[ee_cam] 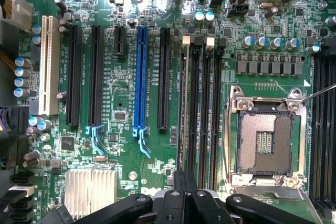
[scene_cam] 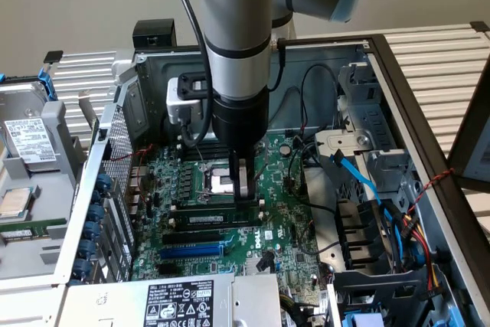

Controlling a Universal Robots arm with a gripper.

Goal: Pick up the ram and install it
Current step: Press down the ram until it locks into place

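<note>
The ram (scene_cam: 208, 218), a thin green stick with a white label, stands on edge in a black memory slot of the motherboard (scene_cam: 287, 227), beside the CPU socket (scene_cam: 223, 183). My gripper (scene_cam: 245, 194) comes straight down with its fingers shut together, tips on the ram's top edge near its end at the exterior view's right. In the wrist view the ram (ee_cam: 183, 108) shows edge-on as a pale line in the outermost of the black slots, running out from under my gripper (ee_cam: 185, 181). I cannot tell whether the fingers pinch the stick or only rest on it.
Other black slots (ee_cam: 210, 114) lie between the ram and the CPU socket (ee_cam: 262, 142). A blue long slot (ee_cam: 140, 77) and a silver heatsink (ee_cam: 90, 192) lie on the other side. Blue and red cables (scene_cam: 360, 178) and the drive cage crowd the exterior view's right; a hard drive (scene_cam: 27, 139) sits outside the case.
</note>
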